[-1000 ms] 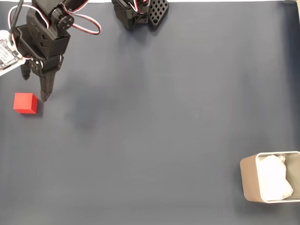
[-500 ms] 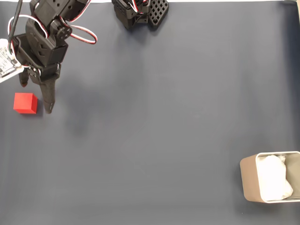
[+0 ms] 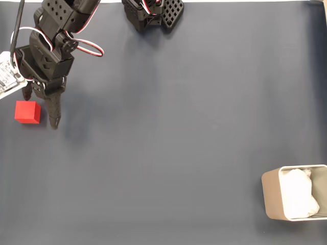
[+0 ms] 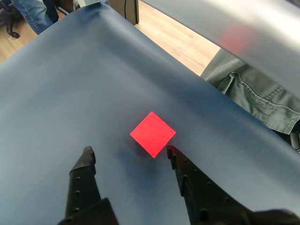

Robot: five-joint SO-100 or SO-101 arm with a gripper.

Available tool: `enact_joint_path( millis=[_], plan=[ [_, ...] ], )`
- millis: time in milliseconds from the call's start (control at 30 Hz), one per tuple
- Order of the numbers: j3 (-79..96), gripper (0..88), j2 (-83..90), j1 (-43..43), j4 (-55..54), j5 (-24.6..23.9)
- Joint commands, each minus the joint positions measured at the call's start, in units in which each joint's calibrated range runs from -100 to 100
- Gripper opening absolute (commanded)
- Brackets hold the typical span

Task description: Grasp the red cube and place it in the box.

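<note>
The red cube is seen on the dark worktop at the left edge of the fixed view, untouched. The jaws are held apart just short of it. The box sits well apart, bottom right.

So the red cube sits on the dark blue mat, turned corner-on like a diamond. The gripper is spread wide, both black fingertips just short of it, the right tip nearly at the cube's lower corner. Past the mat's edge there's wooden floor and some grey-green clothing.
</note>
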State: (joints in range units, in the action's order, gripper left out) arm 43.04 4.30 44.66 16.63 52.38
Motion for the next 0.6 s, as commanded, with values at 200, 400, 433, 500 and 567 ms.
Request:
enact_joint_path(
  millis=[200, 400, 433, 500, 567],
  plan=[
    [-1.07, 35.8, -2.83, 0.44, -4.41, 0.24],
    [-2.89, 35.8, -4.82, 0.16, -4.66, 0.0],
    [-3.17, 35.8, -5.08, 0.01, -4.82, -0.05],
    [-3.99, 35.9, -5.69, -0.13, -5.07, -0.2],
    [-4.9, 35.9, -6.21, -0.41, -5.07, -0.34]
  ],
)
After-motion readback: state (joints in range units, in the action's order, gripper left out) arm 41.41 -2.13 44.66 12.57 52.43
